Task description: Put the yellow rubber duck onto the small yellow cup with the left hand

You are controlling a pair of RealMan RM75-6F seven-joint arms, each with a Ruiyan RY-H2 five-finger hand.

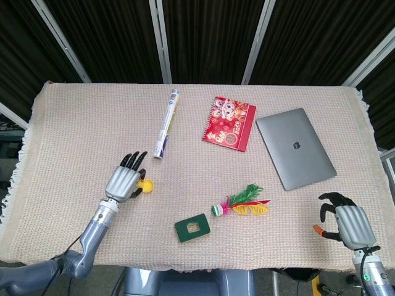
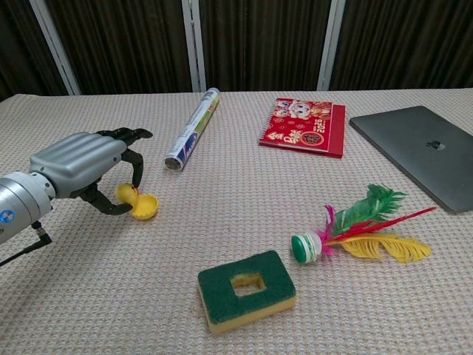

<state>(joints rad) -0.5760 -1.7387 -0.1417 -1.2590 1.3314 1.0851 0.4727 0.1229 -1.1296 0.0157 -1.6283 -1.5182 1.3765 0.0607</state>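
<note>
Yellow rubber duck (image 2: 126, 194) sits in the chest view at left centre, between the curled fingers of the left hand (image 2: 81, 168), just beside the small yellow cup (image 2: 145, 206) lying tipped on the woven surface (image 2: 244, 192); whether the fingers actually grip the duck cannot be told. In the head view the left hand (image 1: 123, 180) covers the duck at lower left, the cup (image 1: 146, 185) peeking out beside it. The right hand (image 1: 345, 223), lower right, rests with fingers curled and nothing in them.
</note>
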